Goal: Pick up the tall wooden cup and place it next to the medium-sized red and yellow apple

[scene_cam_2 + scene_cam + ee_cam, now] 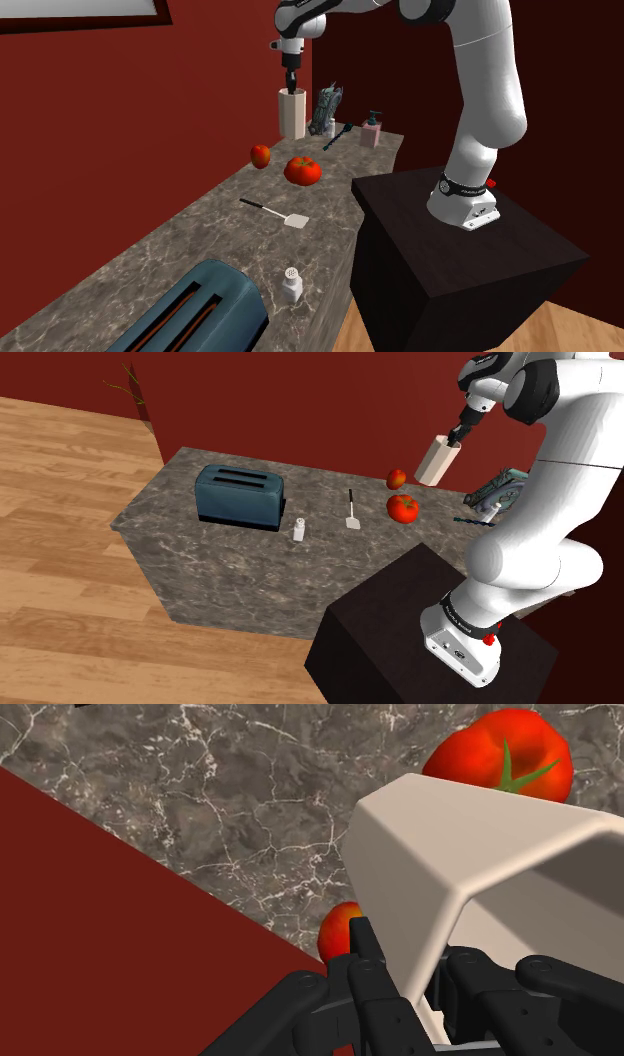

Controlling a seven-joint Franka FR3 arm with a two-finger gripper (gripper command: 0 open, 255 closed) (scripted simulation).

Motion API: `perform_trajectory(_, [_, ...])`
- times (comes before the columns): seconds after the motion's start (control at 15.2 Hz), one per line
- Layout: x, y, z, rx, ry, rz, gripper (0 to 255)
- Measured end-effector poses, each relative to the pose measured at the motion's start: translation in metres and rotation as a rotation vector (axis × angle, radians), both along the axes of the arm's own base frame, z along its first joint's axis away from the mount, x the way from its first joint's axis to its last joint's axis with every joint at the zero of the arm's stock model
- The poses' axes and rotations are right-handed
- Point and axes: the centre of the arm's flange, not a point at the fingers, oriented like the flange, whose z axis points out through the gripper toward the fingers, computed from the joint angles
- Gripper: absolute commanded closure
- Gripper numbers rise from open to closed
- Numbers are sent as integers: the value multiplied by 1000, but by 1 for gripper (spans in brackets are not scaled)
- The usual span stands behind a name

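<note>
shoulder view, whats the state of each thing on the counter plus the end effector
end effector: shut on the cup's rim
tall beige cup: held, tilted, looks lifted
apple: resting on the counter
tomato: resting on the counter, stem up
spatula: lying flat
shaker: upright
toaster: slots empty

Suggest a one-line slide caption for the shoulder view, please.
Gripper holds a pale cup by its rim over the marbled counter, close to the apple and a tomato.
</note>
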Motion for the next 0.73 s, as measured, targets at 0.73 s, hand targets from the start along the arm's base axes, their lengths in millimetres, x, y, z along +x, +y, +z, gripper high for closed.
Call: perform_trajectory(0.73, [0, 0, -57, 0, 0, 0, 255])
